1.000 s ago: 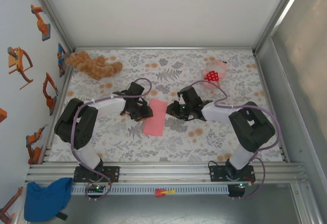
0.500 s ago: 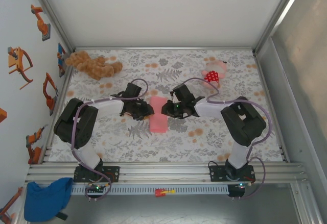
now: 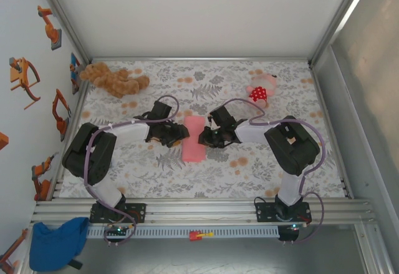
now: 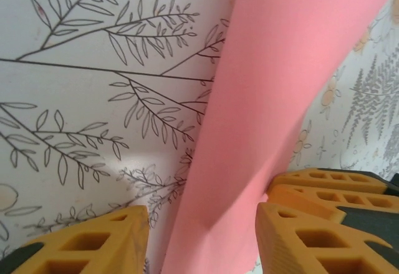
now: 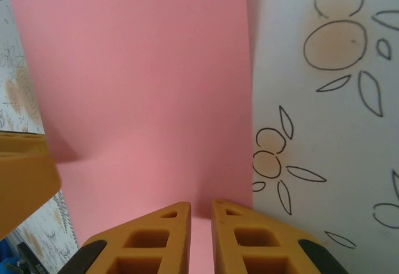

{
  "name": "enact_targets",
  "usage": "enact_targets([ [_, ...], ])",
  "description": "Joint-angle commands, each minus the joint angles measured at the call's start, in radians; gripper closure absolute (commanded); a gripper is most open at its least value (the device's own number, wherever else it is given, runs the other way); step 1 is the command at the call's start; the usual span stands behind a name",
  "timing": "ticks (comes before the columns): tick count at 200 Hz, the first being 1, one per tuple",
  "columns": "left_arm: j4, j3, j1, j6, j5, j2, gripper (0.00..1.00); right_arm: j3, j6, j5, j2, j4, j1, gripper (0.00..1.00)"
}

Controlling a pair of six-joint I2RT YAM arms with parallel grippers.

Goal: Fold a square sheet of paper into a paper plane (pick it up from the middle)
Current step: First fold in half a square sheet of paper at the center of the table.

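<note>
The square sheet of paper (image 3: 194, 141) is salmon pink and lies doubled over into a narrow strip on the floral table, between both grippers. My left gripper (image 3: 179, 134) is at its left edge. In the left wrist view the paper (image 4: 274, 87) rises in a curved band between the left gripper's (image 4: 201, 216) orange fingers, which stand well apart. My right gripper (image 3: 204, 138) is at the paper's right edge. Its fingers (image 5: 168, 224) are almost together in the right wrist view, with the pink paper (image 5: 137, 80) lying beneath their tips.
A brown plush bear (image 3: 112, 79) lies at the back left and a pink plush toy with a red dotted patch (image 3: 261, 90) at the back right. A blue cloth (image 3: 59, 243) sits below the front rail (image 3: 199, 211). Walls enclose the table.
The left jaws have opened wider around the paper. The right gripper has moved left onto the paper's right edge and closed. The paper has shifted slightly back and looks narrower.
</note>
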Motion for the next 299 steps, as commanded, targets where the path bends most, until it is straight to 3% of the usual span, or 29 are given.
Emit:
enact_targets([
  [1,-0.049,-0.014,-0.018,0.009,-0.018,-0.044,0.45,0.016,-0.006,-0.008,0.015,0.003,0.01,0.84],
  [52,-0.066,-0.002,-0.041,0.03,-0.006,-0.002,0.45,0.012,0.012,-0.011,-0.002,0.027,0.01,0.84],
  [100,-0.101,0.011,-0.038,0.079,-0.028,0.017,0.58,-0.026,-0.002,0.041,-0.101,0.023,-0.012,0.79],
  [166,0.034,-0.019,0.002,0.087,0.127,-0.038,0.72,-0.13,0.004,-0.013,-0.147,0.139,-0.073,0.51],
  [217,0.142,-0.043,0.054,0.097,0.287,-0.12,0.76,-0.22,0.05,-0.166,-0.205,0.373,-0.132,0.36],
  [268,0.211,-0.06,0.088,0.082,0.391,-0.158,0.77,-0.217,0.121,-0.264,-0.206,0.515,-0.14,0.34],
  [299,0.207,-0.063,0.1,0.082,0.406,-0.152,0.77,-0.213,0.139,-0.293,-0.212,0.546,-0.142,0.39],
])
